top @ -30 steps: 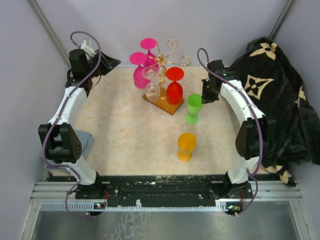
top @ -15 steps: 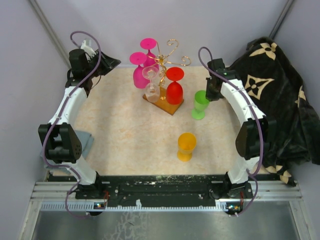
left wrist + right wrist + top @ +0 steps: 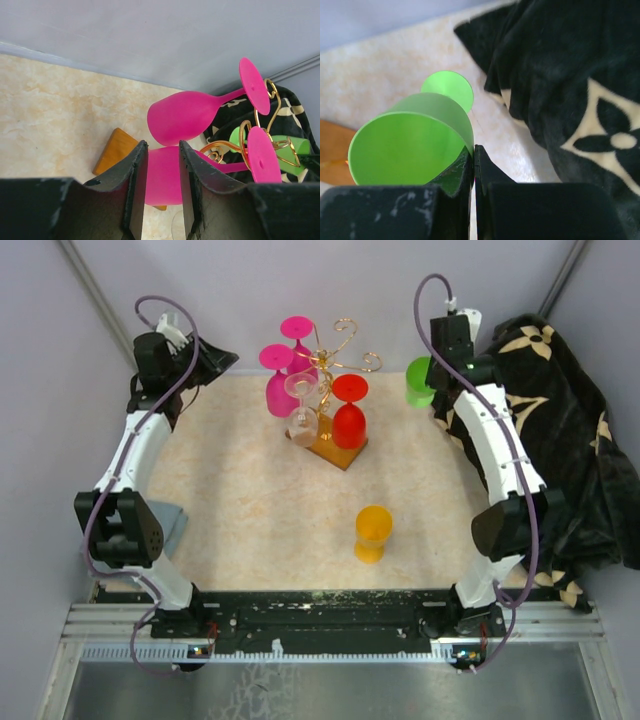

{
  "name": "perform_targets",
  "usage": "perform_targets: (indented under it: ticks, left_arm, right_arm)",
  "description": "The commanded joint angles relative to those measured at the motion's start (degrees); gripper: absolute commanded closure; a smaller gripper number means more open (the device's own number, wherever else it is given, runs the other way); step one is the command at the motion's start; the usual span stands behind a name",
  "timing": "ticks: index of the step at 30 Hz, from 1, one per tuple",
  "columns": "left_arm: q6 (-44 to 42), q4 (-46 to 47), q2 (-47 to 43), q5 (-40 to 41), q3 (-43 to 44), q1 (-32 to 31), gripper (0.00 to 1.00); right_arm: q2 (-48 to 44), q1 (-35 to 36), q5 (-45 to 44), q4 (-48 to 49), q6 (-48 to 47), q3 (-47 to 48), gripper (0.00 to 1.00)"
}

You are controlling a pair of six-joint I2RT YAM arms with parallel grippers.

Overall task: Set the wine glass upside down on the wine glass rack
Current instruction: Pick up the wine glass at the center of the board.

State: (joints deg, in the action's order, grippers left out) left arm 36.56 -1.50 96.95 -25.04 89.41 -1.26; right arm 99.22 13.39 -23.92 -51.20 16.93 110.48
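Green glass (image 3: 420,381) is held aloft right of the rack (image 3: 338,453), its rim pinched in the right gripper (image 3: 473,156); inverting and hanging it remain. Left gripper (image 3: 162,172) stands slightly apart, empty.

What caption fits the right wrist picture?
Right fingers pinch the green wine glass by its rim beside a black patterned cloth.

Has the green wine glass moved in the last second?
Yes. The green wine glass, gripped by the right gripper, went from beside the rack base toward the back wall, further right.
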Motion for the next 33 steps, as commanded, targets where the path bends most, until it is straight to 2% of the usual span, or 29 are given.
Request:
perform_targets:
  ticks: [1, 5, 8, 11, 14, 20, 26, 33]
  left_arm:
    - [-0.5, 0.0, -2.8, 1.4, 3.0, -0.1, 0.63]
    - [0.4, 0.3, -3.1, 1.4, 4.5, -0.1, 0.62]
    - [1.2, 1.2, -3.6, 1.6, 5.4, -0.1, 0.62]
    - [3.7, 3.2, -4.2, 0.2, 5.7, -0.1, 0.57]
    - [7.6, 7.3, -4.0, -3.1, 5.6, -0.1, 0.55]
    - [14.7, 14.1, -3.0, -7.1, 7.1, -0.1, 0.53]
    - [24.8, 24.5, -1.1, -11.7, 7.2, -0.1, 0.56]
    - [38.4, 40.3, 2.6, -16.9, 7.0, -0.1, 0.59]
  right_arm:
    - [-3.4, 1.3, -7.1, 9.8, -0.8, 6.5, 1.00]
    - [-3.5, 3.3, -10.0, 18.1, -2.5, 9.2, 1.00]
    - [-3.9, 3.9, -8.1, 24.2, -1.6, 10.0, 1.00]
    - [-8.0, 3.9, -2.7, 33.7, 1.7, 5.2, 1.00]
    - [-12.1, 3.9, 3.8, 47.7, 5.9, -2.7, 1.00]
    - [-11.9, 3.7, 14.7, 54.4, 12.4, -3.0, 1.00]
    - [-11.7, -0.7, 32.8, 70.9, 29.7, -9.6, 1.00]
    - [-1.1, -4.7, 52.9, 89.6, 51.4, -5.3, 1.00]
